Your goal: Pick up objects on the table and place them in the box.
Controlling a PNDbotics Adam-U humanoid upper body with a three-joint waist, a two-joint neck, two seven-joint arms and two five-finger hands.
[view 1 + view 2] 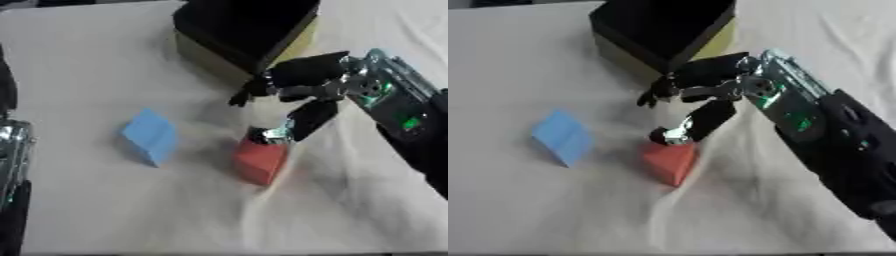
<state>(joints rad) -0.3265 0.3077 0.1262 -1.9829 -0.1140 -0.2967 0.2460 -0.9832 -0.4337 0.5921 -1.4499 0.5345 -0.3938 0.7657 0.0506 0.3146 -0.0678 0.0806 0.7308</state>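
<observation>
Red block (669, 162), judged light, stiff and foam-like, directly beneath right hand (710, 95), thumb tip touching its top, fingers spread, nothing held; pinch opposite flat faces.

A white cloth (105, 210) covers the table (500, 60) from edge to edge, lying flat at the left and far side, rumpled into soft folds at the near right. Light is even, shadows faint. A dark strip shows along the far left edge.
</observation>
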